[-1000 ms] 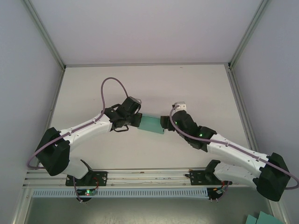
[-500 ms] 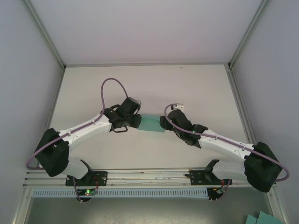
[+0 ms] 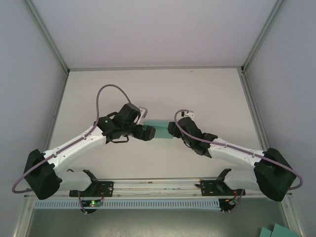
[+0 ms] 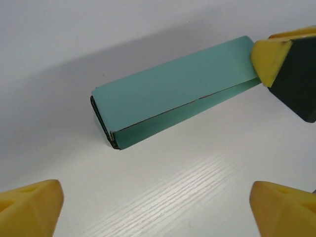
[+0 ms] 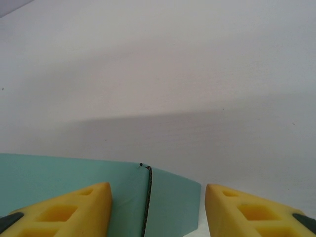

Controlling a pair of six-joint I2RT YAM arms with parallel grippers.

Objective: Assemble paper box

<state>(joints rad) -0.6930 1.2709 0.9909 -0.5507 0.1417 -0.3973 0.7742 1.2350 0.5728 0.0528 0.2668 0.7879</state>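
The paper box (image 3: 160, 129) is a small closed teal-green box held up above the white table between the two arms. In the left wrist view the paper box (image 4: 173, 96) lies ahead of my left gripper (image 4: 158, 212), whose yellow fingers (image 4: 29, 207) stand wide apart with bare table between them. My right gripper (image 5: 158, 212) holds the box's right end (image 5: 168, 202). One right fingertip (image 4: 269, 57) touches the box's far corner. From above, the left gripper (image 3: 148, 132) and right gripper (image 3: 173, 129) flank the box.
Spare teal card sheets (image 3: 274, 231) lie off the table at the bottom right. Metal frame posts (image 3: 254, 98) line the table's sides, and a rail (image 3: 158, 185) runs along the near edge. White table stretches behind the box.
The left arm has swung its elbow out to the left and turned its gripper toward the box's left end. The right gripper has crept slightly left along the box.
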